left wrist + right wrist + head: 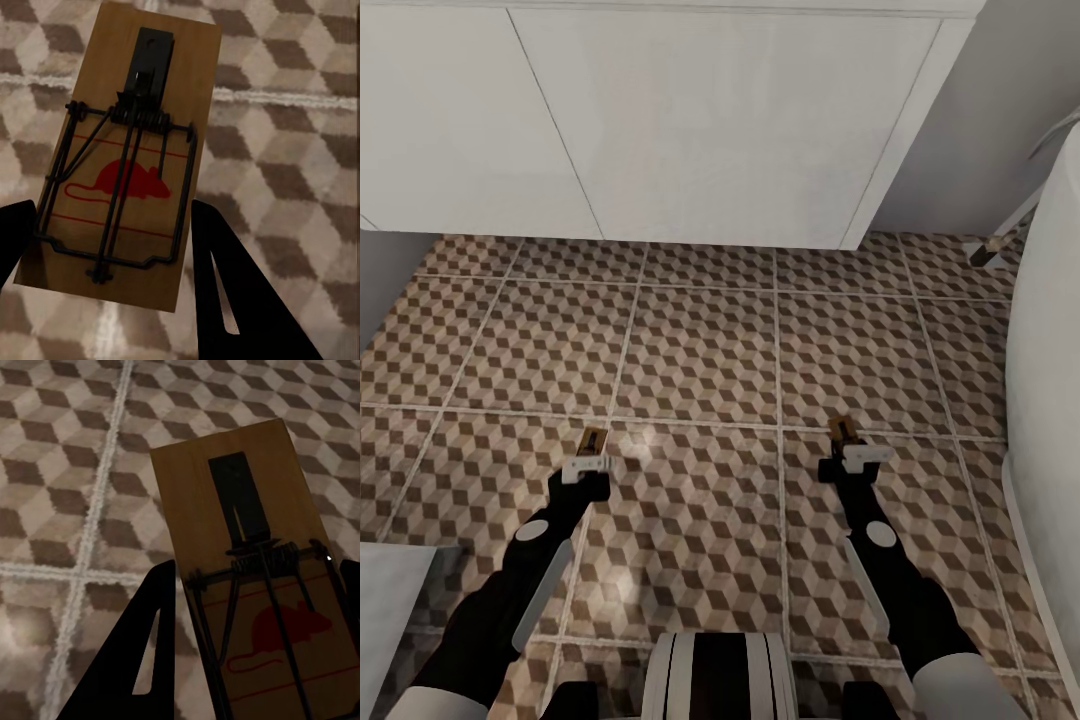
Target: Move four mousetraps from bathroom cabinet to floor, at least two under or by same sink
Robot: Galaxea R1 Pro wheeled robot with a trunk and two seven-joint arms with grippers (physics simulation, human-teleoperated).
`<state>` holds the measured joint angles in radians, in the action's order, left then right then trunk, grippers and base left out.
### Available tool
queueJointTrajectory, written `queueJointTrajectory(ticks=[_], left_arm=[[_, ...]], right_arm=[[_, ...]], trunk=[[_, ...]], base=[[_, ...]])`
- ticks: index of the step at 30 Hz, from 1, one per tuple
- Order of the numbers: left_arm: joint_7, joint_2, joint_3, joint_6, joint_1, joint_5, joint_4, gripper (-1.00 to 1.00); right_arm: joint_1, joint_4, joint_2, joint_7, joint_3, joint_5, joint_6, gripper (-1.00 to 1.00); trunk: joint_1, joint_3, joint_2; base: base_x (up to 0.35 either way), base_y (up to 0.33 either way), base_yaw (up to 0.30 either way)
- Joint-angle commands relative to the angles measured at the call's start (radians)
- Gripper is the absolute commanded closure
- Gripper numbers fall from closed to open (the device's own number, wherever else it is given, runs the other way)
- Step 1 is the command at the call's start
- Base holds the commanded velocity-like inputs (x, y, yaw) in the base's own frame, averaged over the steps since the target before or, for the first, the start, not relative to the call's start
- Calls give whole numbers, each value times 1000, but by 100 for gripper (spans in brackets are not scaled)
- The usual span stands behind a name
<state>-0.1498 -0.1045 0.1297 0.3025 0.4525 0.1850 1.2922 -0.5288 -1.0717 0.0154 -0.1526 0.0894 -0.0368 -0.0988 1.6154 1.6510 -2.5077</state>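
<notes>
Over the brown-and-beige cube-patterned tiled bathroom floor (700,350), both arms reach forward and down, each carrying one trap. The left gripper (588,468) is clenched on a small flat tan wooden mousetrap with dark wire parts and a red mouse mark (124,161), its dark fingers (240,292) pressing the board's long edges; in the head view that trap (594,440) pokes out just past the claw. The right gripper (852,460) likewise grips a second tan wooden mousetrap (255,562), seen from the head as a sliver (841,430) beyond the fingertips. Whether either board already touches the tiles cannot be told; both look close to the floor. By my reading, two traps have been fetched and are about to be set down, and no others lie on the visible tiles, so two more probably remain to be fetched. Ahead stands a white flat-fronted unit (690,120), perhaps the sink's vanity, though no basin shows. At the right, a large white rounded fixture (1050,400) crowds the right arm, leaving little sideways room there; the middle tiles between the arms lie open.
</notes>
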Motion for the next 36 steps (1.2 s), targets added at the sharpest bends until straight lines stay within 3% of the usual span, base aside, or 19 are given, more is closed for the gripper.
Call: queueJointTrajectory(ticks=[1,36], left_arm=[[-11,-1,4,4,1,7,5,100],[-11,-1,5,5,0,7,24,100]], right_arm=[[0,0,1,-6,3,-2,-1,100],[0,-22,2,-7,4,-2,5,100]], trunk=[[0,1,0],[0,1,0]], base=[[0,0,0],[0,0,0]])
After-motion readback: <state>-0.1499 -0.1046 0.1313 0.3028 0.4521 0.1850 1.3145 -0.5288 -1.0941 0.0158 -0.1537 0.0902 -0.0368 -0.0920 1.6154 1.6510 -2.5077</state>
